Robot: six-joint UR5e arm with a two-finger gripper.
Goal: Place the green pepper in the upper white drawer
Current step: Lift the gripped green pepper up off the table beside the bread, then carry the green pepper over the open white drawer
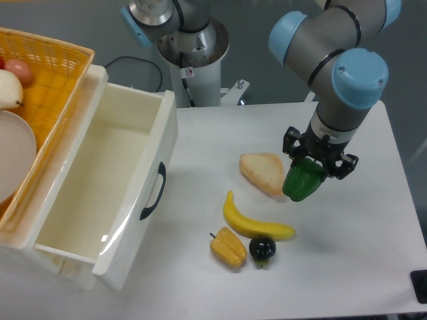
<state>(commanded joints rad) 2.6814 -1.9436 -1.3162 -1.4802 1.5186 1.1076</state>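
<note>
The green pepper [302, 181] is glossy and lobed, and it hangs above the table at the right, lifted clear of the surface. My gripper [316, 162] is shut on its top, fingers on either side. The upper white drawer [133, 140] stands pulled open at the left, its inside bare, with a dark curved handle [153, 192] on the front. The pepper is well to the right of the drawer, past the bread slice.
A bread slice [263, 171], a banana [255, 221], a small yellow-orange pepper [228, 247] and a dark round fruit [262, 249] lie between pepper and drawer. A yellow wicker basket [57, 80] with food sits on the cabinet at the far left. The arm's base [193, 47] stands behind.
</note>
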